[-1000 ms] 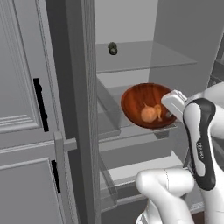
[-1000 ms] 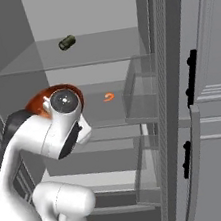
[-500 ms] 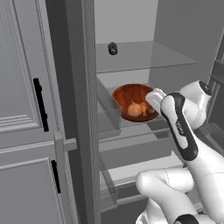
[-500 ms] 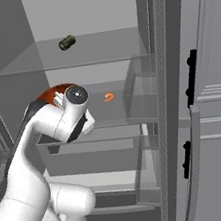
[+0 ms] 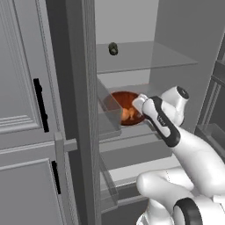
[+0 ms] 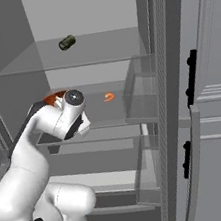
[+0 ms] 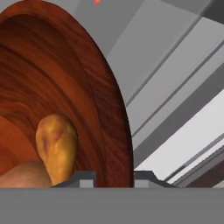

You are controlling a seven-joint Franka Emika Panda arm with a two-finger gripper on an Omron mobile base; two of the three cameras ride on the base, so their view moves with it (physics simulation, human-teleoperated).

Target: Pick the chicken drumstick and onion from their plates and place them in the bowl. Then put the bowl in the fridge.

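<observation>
Fingers (image 7: 85,178) straddle the near rim of the wide reddish-brown wooden bowl (image 7: 65,87), one tip inside, one outside, pinched on the wall, so the two-finger gripper (image 7: 114,179) is clamped on the bowl. In left base view the bowl (image 5: 125,107) sits over the middle clear glass shelf (image 5: 132,132) of the tall grey fridge (image 5: 176,39), toward the shelf's left front corner, beside a clear bin; can't tell if its base is touching the glass. Small orange-brown chicken drumstick (image 7: 57,146) lies inside near the gripped rim, w/ the smooth orange-tan onion (image 7: 24,175) just beside it at the bowl's bottom.

Step in hand, as I judge it: last one, bowl into fridge. Both foods are in.

Next move needs: bowl level and fully on the shelf, away from the front edge, then fingers parted and hand drawn straight back w/o catching the rim.
</observation>
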